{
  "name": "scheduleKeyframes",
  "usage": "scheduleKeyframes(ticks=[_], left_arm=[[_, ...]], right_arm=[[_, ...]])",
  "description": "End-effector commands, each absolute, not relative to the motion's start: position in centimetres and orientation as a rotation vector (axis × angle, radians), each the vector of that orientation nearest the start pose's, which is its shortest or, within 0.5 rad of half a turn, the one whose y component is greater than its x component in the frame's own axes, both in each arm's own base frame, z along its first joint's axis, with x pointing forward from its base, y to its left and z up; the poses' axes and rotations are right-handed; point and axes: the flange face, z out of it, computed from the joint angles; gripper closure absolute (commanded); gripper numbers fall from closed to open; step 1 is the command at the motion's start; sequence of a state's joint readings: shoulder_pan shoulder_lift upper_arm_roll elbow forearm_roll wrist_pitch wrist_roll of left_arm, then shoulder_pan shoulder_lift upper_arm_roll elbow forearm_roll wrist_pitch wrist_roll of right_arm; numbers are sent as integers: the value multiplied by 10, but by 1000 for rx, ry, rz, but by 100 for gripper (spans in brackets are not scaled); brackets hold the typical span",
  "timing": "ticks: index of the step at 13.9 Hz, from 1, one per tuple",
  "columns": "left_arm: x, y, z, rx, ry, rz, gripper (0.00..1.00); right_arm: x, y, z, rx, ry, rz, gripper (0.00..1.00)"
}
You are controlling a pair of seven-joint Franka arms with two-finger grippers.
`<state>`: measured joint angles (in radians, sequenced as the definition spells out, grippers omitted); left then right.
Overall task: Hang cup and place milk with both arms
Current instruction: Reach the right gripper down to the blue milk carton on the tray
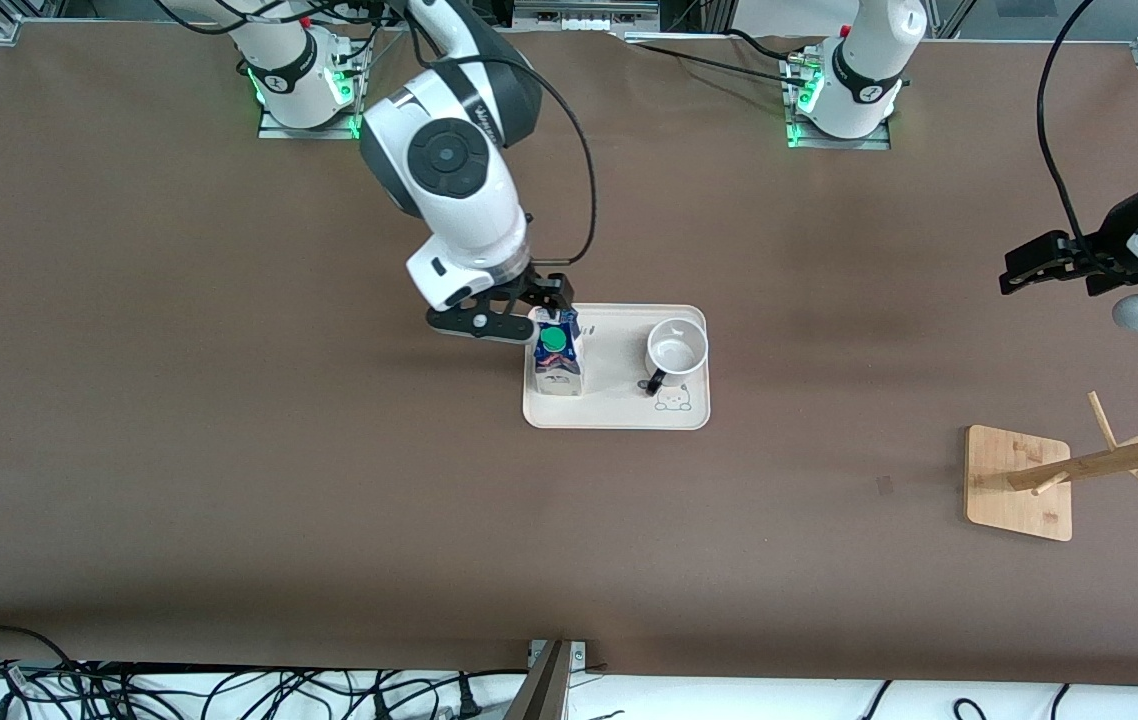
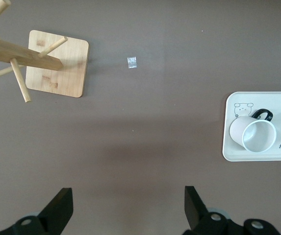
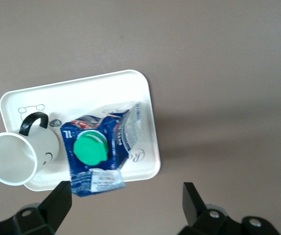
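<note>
The milk (image 1: 557, 352), a blue and white carton with a green cap, stands on a cream tray (image 1: 619, 412) at the tray's end toward the right arm. The cup (image 1: 676, 350), white with a black handle, stands on the same tray toward the left arm's end. My right gripper (image 1: 534, 312) is open and empty, just above the milk's top and the tray's edge. In the right wrist view, the milk (image 3: 98, 149) and the cup (image 3: 17, 156) show past my right gripper (image 3: 125, 205). My left gripper (image 1: 1019, 268) is open and empty, high over bare table.
A wooden cup rack (image 1: 1079, 470) with pegs on a square base stands toward the left arm's end, nearer the front camera than the tray. It also shows in the left wrist view (image 2: 57, 63), with the cup (image 2: 253, 134). A small tape mark (image 1: 884, 486) lies beside the rack.
</note>
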<state>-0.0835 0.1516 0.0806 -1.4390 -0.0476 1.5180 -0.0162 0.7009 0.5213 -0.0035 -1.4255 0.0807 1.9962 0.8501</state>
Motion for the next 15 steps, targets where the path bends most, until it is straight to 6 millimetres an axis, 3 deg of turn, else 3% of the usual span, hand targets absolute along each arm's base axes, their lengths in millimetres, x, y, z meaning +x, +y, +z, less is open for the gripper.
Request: scheduleKeyframes(ticks=[1,9,10,13,15], left_arm=[[596,-10,598,-3193,-6,112,0],[601,-9,584,-3191,0,148,0],[600,-9,582,-3200,0,158,0],[608,-17,561,-3214,10,213,0],[614,-22,547,-3209,18,248,0]], right_arm=[[540,478,389,-3024,311,9,0],[534,498,351,-3039,273,-31,1],[534,498,347,-3046,266,-39,7],[535,498,341,-3063,243,-50,42],[538,495,344,-3062,234,-59,52]])
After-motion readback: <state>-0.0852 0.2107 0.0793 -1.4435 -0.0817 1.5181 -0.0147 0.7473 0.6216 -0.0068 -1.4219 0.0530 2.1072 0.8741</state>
